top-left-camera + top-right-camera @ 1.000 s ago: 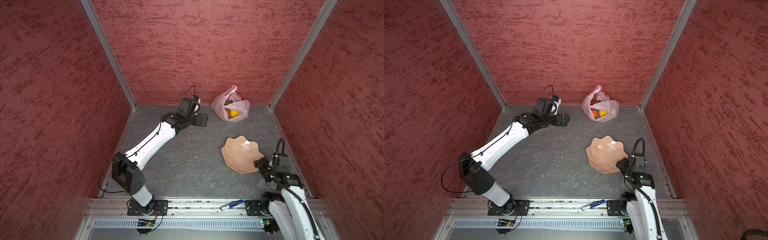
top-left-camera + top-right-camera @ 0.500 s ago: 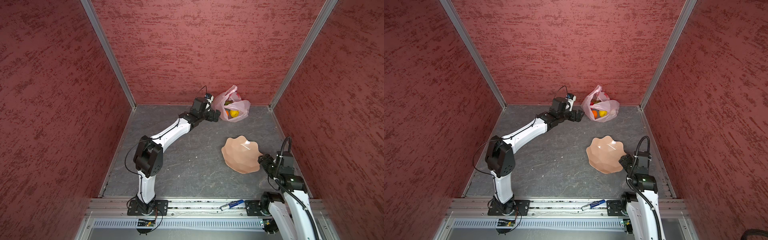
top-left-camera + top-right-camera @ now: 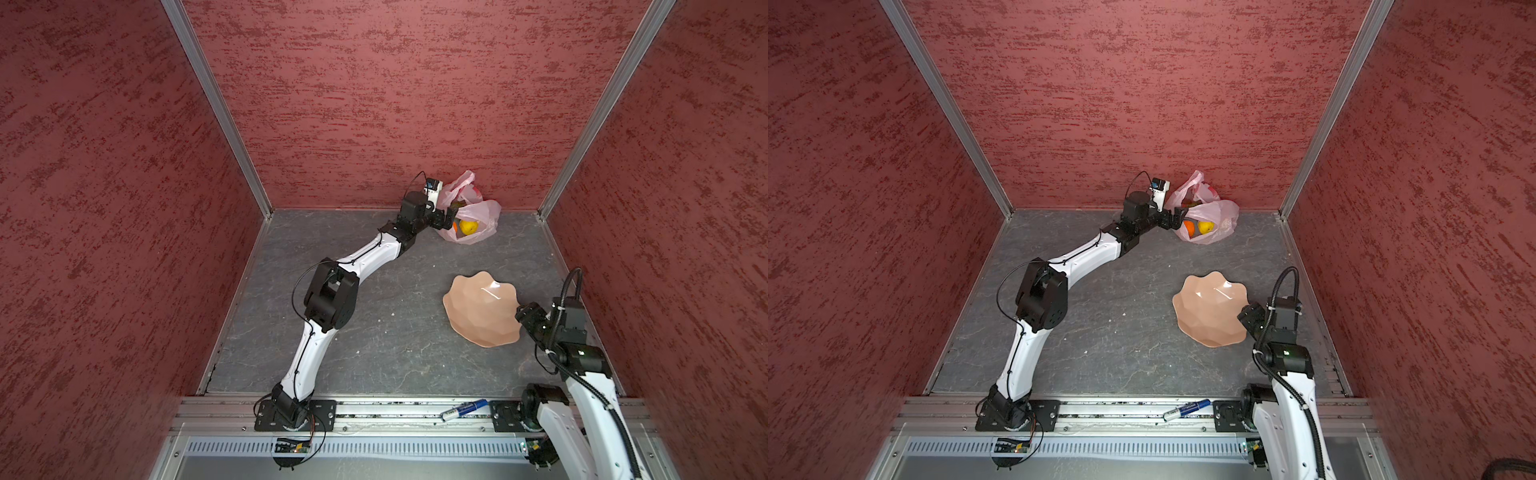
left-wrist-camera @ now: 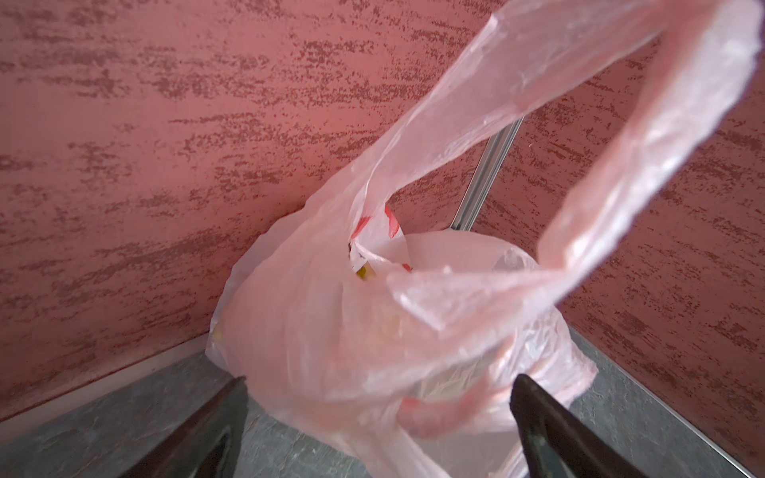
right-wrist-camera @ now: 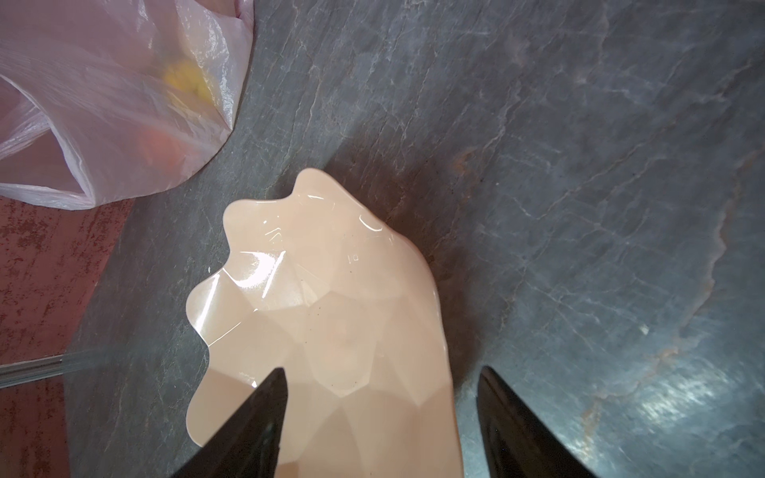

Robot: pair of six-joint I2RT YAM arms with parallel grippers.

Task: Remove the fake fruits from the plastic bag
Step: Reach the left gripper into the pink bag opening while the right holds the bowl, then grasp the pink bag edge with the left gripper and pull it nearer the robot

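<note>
The plastic bag (image 3: 478, 216) (image 3: 1219, 218) is thin and pale pink and slumps against the back wall, one loop handle raised. Through it show fake fruits: a yellow lemon (image 3: 468, 226) (image 3: 1205, 227) and a small orange one (image 3: 1188, 228). My left gripper (image 3: 451, 218) (image 3: 1177, 218) is open at the bag's left side. In the left wrist view the bag (image 4: 331, 314) bulges between the spread fingers of that gripper (image 4: 381, 378). My right gripper (image 3: 524, 311) (image 5: 383, 369) is open, its jaws above the right edge of the peach bowl (image 5: 331, 289).
The petal-edged peach bowl (image 3: 482, 307) (image 3: 1208, 307) sits on the grey floor at the right. A blue marker (image 3: 463, 409) lies on the front rail. Red walls close in on three sides, and the bag (image 5: 103, 103) lies near the back right corner.
My left arm swung right along the back wall until its open gripper reached the bag. The right gripper shifted slightly at the bowl's rim.
</note>
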